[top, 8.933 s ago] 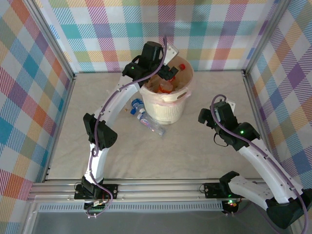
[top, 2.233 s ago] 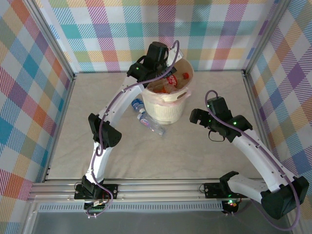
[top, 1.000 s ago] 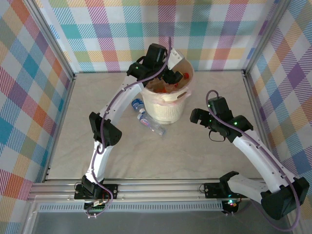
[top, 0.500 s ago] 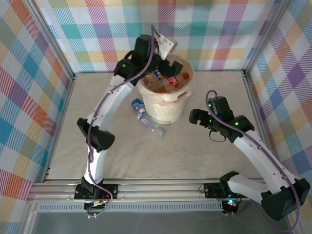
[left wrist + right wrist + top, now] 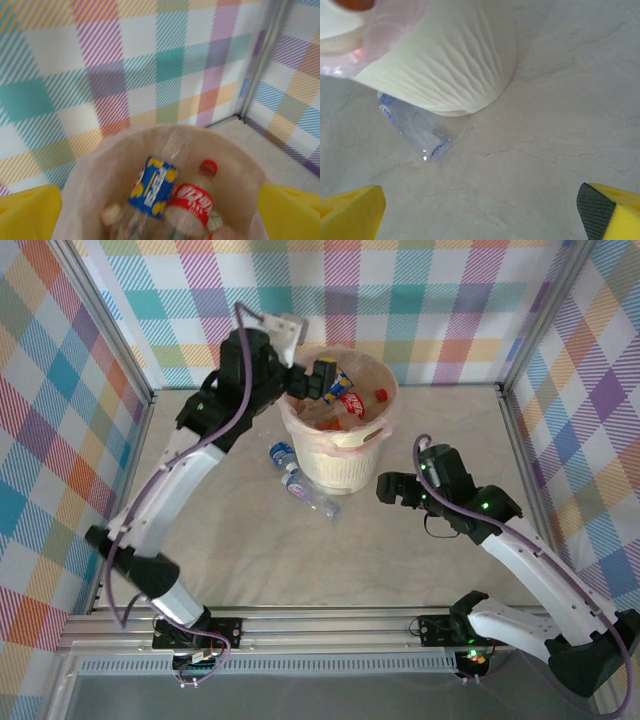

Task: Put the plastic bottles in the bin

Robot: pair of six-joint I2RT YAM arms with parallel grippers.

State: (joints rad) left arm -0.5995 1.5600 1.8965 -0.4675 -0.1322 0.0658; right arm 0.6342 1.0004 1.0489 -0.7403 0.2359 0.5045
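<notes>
The clear, thin-walled plastic bottle (image 5: 415,131) lying on the table (image 5: 250,550) just beside the round cream-white bin (image 5: 340,468) is judged light, slippery and crushable, best taken across its mid-body, while the left gripper (image 5: 320,377) and right gripper (image 5: 387,490) are held spread wide, empty.

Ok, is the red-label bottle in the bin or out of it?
In. The red-label bottle lies inside the bin, on its bag lining, beside a blue-label bottle.
</notes>
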